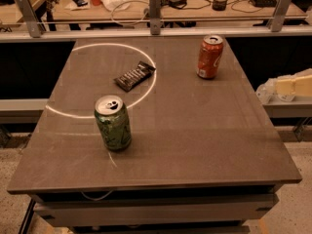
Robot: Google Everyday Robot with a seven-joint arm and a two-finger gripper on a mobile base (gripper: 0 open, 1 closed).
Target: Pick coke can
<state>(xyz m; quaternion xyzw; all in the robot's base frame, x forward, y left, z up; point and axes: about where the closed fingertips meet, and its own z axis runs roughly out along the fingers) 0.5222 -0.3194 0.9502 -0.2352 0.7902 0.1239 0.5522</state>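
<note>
The coke can [210,57] is red-orange with white lettering and a silver top. It stands upright at the far right of the dark grey table [195,130]. My gripper [294,86] shows as a cream-coloured shape at the right edge of the camera view, beyond the table's right side. It is well to the right of the coke can, a little nearer the camera, and not touching it.
A green patterned can [113,123] stands upright at front left. A dark snack bar [134,76] lies on a white circle line [146,89]. A railing [156,28] and a cluttered desk [122,4] are behind. Pale plastic items [265,90] sit by the gripper.
</note>
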